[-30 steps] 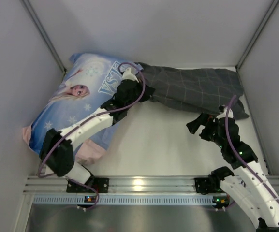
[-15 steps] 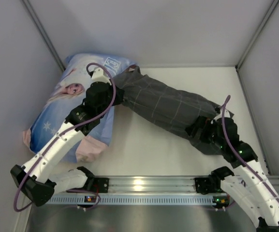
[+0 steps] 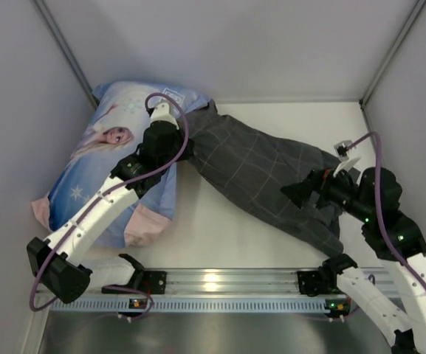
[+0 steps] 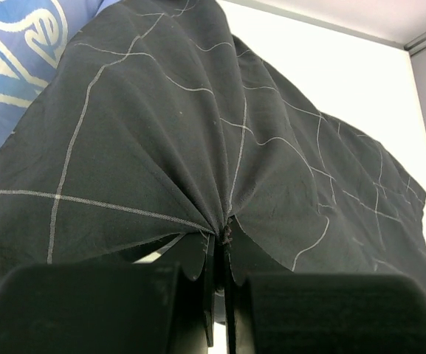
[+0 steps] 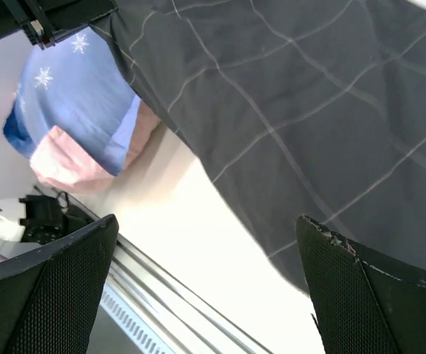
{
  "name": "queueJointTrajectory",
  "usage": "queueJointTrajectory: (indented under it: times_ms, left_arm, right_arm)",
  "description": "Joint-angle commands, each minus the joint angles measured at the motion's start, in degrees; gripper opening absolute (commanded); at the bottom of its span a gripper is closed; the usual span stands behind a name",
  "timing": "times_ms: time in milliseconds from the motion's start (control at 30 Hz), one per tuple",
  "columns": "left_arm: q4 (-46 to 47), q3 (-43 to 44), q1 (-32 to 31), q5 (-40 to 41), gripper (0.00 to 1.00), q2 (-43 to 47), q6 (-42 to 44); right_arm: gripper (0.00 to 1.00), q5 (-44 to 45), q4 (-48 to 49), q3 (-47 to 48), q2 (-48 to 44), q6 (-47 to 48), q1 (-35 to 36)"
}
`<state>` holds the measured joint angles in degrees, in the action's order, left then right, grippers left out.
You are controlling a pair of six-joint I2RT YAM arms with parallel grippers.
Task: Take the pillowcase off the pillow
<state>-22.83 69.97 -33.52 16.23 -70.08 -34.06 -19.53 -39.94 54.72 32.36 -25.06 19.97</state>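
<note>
The pillowcase (image 3: pixel 257 173) is clamped at one end by the left hand (image 4: pixel 218 247), the right hand (image 5: pixel 205 251) spread beside it; pillow in view, removal judged unfinished.

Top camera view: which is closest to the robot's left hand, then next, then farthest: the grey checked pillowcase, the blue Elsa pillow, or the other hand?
1. Grey checked pillowcase: pinched in the left hand itself.
2. Blue Elsa pillow: right beside it, on the left.
3. Right hand: far across on the right, over the pillowcase's other end.
</note>
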Motion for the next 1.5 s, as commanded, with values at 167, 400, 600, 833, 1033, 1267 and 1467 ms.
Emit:
queueJointTrajectory:
  times_ms: [167, 400, 600, 833, 1033, 1267, 1467]
  left_arm:
    - [4.55, 2.8, 0.38, -0.14, 0.0, 1.18, 1.28]
    - [4.55, 4.2, 0.38, -4.36, 0.0, -0.93, -0.13]
    - [3.85, 6.14, 0.38, -6.29, 0.0, -1.46, -0.48]
    - [3.85, 6.23, 0.38, -10.95, 0.0, -3.39, -1.35]
    - [3.85, 6.4, 0.21, -14.64, 0.0, -6.03, -1.71]
    - [3.85, 7.53, -0.06, -15.96, 0.0, -8.13, -0.92]
    - [2.88, 14.56, -2.52, -18.43, 0.0, -19.54, 1.37]
  right_arm:
    - [0.99, 1.25, 0.03, -3.53, 12.63, 9.68, 2.96]
    - [1.0, 16.43, 4.43, -10.95, 15.19, 1.95, 19.46]
    - [0.99, 38.22, 3.38, -8.67, 27.47, -5.52, 31.96]
    - [0.99, 63.72, -2.59, -3.31, 44.18, -14.31, 32.68]
    - [0.43, 70.59, -3.39, -3.21, 45.69, -17.21, 32.5]
    - [0.0, 69.81, -2.86, -5.93, 41.66, -16.52, 33.38]
    - [0.0, 55.7, 2.92, -11.03, 29.88, -12.74, 34.09]
